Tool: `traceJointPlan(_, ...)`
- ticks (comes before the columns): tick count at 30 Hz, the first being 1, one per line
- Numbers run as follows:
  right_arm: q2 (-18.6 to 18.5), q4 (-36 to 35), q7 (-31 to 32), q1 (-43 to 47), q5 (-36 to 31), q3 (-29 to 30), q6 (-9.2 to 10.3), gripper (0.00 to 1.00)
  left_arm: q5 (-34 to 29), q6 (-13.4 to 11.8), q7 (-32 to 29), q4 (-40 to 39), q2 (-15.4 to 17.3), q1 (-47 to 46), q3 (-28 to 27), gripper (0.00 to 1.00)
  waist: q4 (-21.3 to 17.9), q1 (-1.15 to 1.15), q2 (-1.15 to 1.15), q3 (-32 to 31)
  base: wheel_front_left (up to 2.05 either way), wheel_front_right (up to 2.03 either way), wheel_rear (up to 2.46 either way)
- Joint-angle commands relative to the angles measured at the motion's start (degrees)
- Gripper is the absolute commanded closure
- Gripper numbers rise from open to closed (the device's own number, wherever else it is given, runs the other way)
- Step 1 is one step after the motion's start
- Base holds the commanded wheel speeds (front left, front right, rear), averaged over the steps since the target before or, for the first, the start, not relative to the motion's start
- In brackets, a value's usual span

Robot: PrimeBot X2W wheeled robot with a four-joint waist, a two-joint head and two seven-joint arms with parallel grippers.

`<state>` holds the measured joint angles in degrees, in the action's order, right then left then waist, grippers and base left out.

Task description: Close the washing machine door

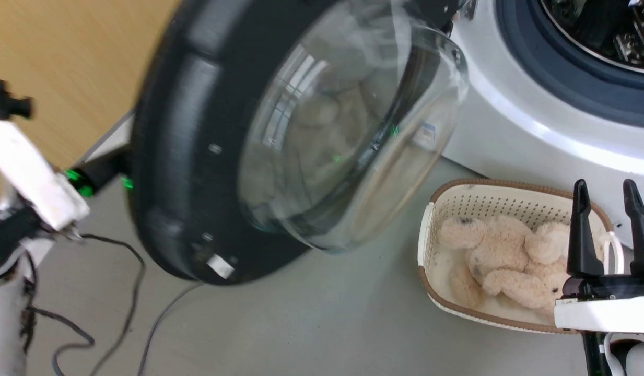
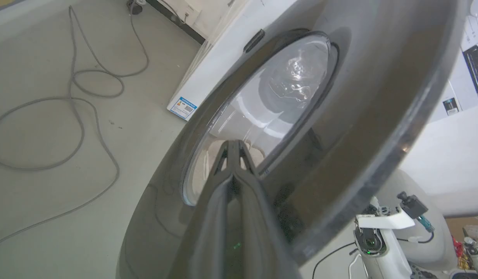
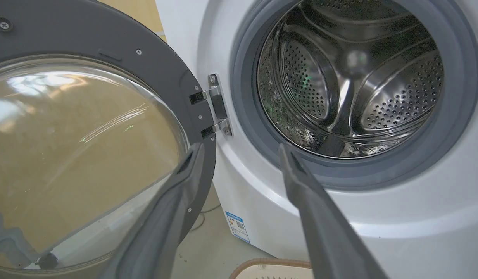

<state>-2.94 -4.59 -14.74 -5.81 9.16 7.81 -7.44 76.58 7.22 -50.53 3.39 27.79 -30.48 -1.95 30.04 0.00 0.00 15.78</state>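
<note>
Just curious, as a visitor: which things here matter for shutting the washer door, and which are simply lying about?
For the job: washing machine door, washing machine, left fingers shut by the door's outer side.
Lying about: basket, plush toy in it, floor cables.

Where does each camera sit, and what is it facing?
Head view: from the head, down at the washing machine door, a basket, the open right gripper.
Left wrist view: along the shut left gripper, at the door's outside.
Right wrist view: between its open fingers, into the washing machine.
All share the door.
</note>
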Motion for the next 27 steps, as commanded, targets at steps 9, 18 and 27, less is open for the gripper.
traceJointPlan(9, 0.1, 0.6, -0.3, 0.9, 1.6, -0.2, -0.05, 0.0, 1.7, 0.3, -0.6, -12.1, -1.4, 5.0, 9.6, 1.0, -1.8, 0.0, 0.0, -2.0, 0.0, 0.0, 0.0)
traceJointPlan(18, 0.1, 0.6, -0.3, 0.1, 2.9, -0.5, -0.05, 0.0, 3.2, 0.3, 3.3, -14.1, -6.7, 2.6, 19.9, 1.0, -10.2, 0.0, 0.0, -2.6, 0.0, 0.0, 0.0)
traceJointPlan(27, 0.1, 0.6, -0.3, -0.6, 3.7, 0.0, -0.05, 0.0, 4.1, 0.3, 9.0, -12.0, -8.9, 0.7, 24.7, 1.0, -19.7, 0.0, 0.0, -2.1, 0.0, 0.0, 0.0)
